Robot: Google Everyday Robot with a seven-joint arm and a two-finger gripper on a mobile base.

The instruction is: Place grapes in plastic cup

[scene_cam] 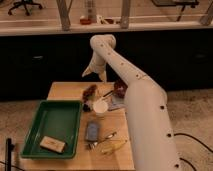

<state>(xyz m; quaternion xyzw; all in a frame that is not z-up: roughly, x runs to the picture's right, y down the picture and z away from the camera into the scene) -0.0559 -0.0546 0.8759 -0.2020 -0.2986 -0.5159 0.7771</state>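
Observation:
The grapes, a small dark reddish-brown bunch, lie on the wooden table near its far edge. The plastic cup, small and whitish, stands upright just in front and to the right of them. My gripper hangs at the end of the white arm, above the table's far edge, just behind and above the grapes. It holds nothing that I can see.
A green tray fills the table's left side with a tan block in it. A dark-red bowl sits right of the grapes. A grey-blue object and utensils lie in front of the cup.

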